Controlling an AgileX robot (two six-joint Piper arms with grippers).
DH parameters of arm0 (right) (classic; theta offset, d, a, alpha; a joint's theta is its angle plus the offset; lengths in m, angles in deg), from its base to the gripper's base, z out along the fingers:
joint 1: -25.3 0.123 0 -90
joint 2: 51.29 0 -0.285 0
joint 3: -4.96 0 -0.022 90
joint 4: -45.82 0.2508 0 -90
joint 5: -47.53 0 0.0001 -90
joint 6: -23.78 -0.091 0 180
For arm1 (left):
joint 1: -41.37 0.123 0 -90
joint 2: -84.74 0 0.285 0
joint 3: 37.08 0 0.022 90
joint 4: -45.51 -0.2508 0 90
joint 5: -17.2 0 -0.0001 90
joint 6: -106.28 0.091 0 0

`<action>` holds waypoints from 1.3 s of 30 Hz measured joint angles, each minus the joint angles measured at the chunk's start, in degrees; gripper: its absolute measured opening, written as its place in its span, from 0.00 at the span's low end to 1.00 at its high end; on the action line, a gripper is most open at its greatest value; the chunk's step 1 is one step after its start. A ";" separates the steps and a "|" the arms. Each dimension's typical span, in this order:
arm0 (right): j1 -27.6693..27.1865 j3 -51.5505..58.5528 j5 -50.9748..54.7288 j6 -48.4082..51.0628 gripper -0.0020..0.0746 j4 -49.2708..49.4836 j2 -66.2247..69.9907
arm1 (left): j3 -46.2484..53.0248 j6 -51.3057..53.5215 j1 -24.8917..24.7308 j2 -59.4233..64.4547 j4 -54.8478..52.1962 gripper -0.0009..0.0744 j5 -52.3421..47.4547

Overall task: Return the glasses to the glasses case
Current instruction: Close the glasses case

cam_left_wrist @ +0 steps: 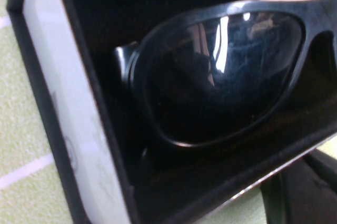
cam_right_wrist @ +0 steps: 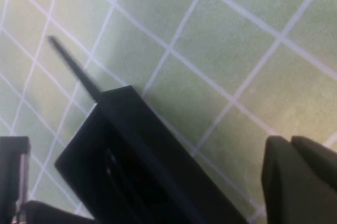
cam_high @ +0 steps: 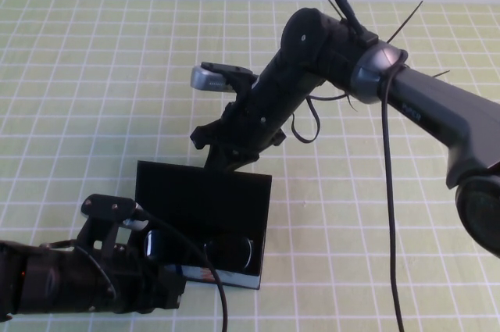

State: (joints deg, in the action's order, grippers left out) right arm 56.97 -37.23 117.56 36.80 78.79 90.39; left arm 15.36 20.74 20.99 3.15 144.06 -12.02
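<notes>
Left gripper (cam_high: 176, 289) sits lowest in the high view, at the tabletop's near edge, against the glasses case (cam_high: 205, 207) front-left corner; whether its jaws are open I cannot tell. Glasses (cam_high: 226, 252) lie inside the case, along its front wall (left wrist view shows one dark lens (cam_left_wrist: 221, 76) against black lining). Case lid stands open. Right gripper (cam_high: 223, 158) hangs just behind the lid's far edge, jaws closed on nothing. Green gridded tablecloth (cam_high: 78, 74) covers the tabletop.
</notes>
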 joint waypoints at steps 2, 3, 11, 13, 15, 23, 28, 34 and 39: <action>0.42 0.15 0.00 0.00 0.01 -0.44 -0.76 | 0.00 0.00 0.00 0.00 0.00 0.01 0.00; 0.66 0.63 -0.11 0.00 0.01 -0.44 -1.26 | 0.00 0.00 0.00 0.00 0.00 0.01 0.00; 3.88 8.26 -0.11 1.32 0.01 -1.07 -5.76 | 0.00 0.00 0.00 0.00 0.00 0.01 0.25; 4.37 10.04 -0.11 1.36 0.01 -1.31 -7.21 | 0.00 0.11 0.00 0.00 0.00 0.01 0.73; 4.76 11.53 -0.11 1.47 0.01 -1.46 -8.75 | 0.00 0.11 0.00 -0.12 0.12 0.01 0.94; 6.08 18.21 -0.11 1.51 0.01 -3.36 -12.71 | 0.00 -16.68 0.00 -8.47 -14.22 0.01 5.25; 6.67 21.69 -0.16 1.51 0.01 -4.31 -12.71 | 0.00 -35.88 0.00 -19.50 -32.34 0.01 4.29; 6.67 23.22 -0.39 1.51 0.01 -4.46 -12.84 | 0.11 -42.94 0.00 -35.20 -39.05 0.01 1.55; 6.67 23.26 -0.39 2.52 0.01 -4.46 -13.21 | 0.33 -43.58 0.00 -47.91 -40.62 0.01 3.89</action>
State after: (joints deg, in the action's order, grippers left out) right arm 63.63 -13.97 117.17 39.32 74.33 77.18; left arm 15.70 -22.85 20.99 -44.76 103.43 -8.13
